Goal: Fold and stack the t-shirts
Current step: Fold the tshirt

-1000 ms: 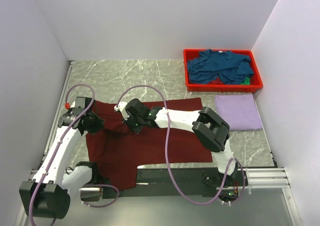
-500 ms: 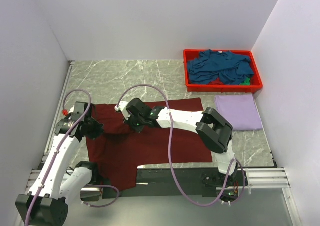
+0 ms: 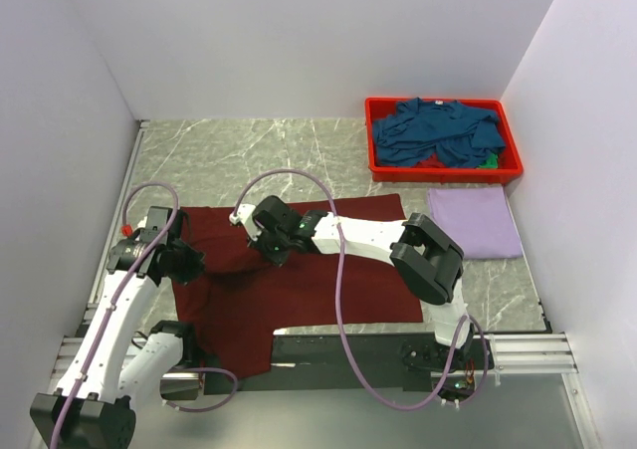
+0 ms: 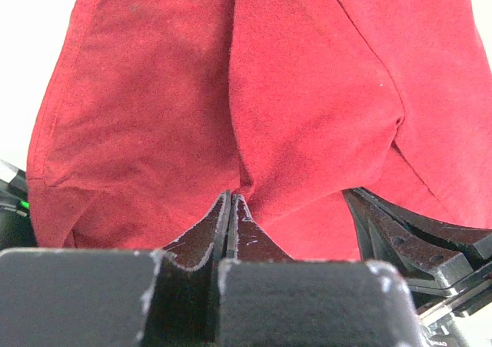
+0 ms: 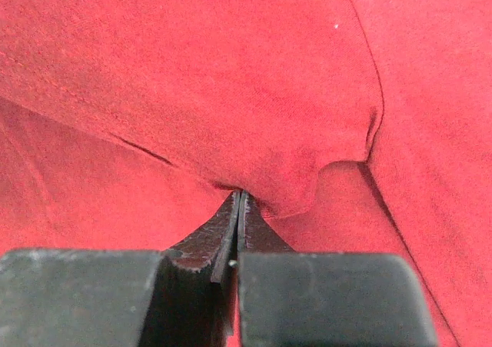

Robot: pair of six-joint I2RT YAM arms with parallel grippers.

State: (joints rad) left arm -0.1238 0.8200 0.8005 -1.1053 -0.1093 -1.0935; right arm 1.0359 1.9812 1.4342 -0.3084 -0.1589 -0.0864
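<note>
Maroon shirt [image 3: 318, 290] is lying spread across the near half of the bench [image 3: 239, 150] in the overhead view, with its near edge hanging over the front rail. The left gripper [image 3: 187, 262] is sitting at the shirt's left edge. The right gripper [image 3: 275, 252] is reaching across to a spot about midway between the far and near edges, left of centre. Both are working the same left part of the shirt, which in my judgement is setting up a fold of that side over the body. A lavender shirt [image 3: 476, 222] is lying folded flat at the right, just beside the red bin [image 3: 443, 176], apparently serving as the base of the stack. Teal shirts [image 3: 438, 135] are waiting crumpled in the bin, so the task is looking early.

Left wrist view: the left gripper [image 4: 231, 202] is pressed together and pinching a doubled flap of maroon cloth. The flap is rising above the tips in a puckered ridge, and pale background is showing past its left edge, so this corner is likely being held off the bench.

Right wrist view: the right gripper [image 5: 240, 199] is likewise pressed together and nipping a small tuck of the shirt. Creases are running out from the tips. The pinch is looking shallow, and I judge it could be slipping under a hard pull.
</note>
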